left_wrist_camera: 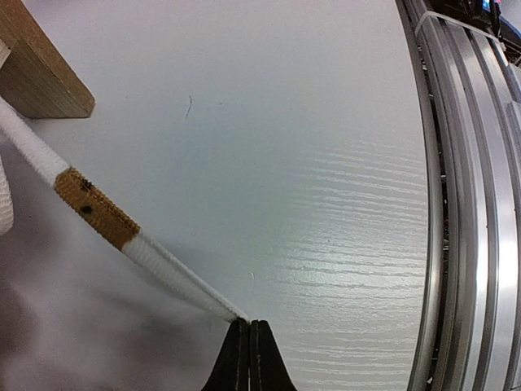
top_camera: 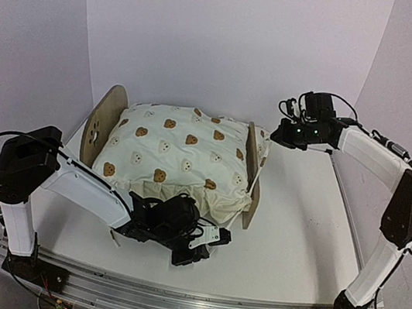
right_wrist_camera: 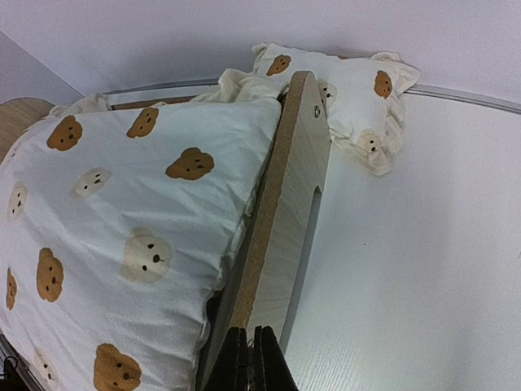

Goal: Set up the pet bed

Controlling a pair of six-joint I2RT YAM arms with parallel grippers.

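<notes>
We are reading no text, label, brand, number or sign in any view. The cream bedding (top_camera: 183, 151) is carrying only printed bear faces, and the pet bed (right_wrist_camera: 281, 220) is showing bare wood grain.

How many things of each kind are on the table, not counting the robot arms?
Pet bed: 1
Bear-print bedding: 1
Small bear-print pillow: 1
Total: 3

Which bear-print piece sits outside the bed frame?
The small pillow, on the table beyond the end board of the pet bed. The large bedding lies on that board's other side, inside the bed.
</notes>
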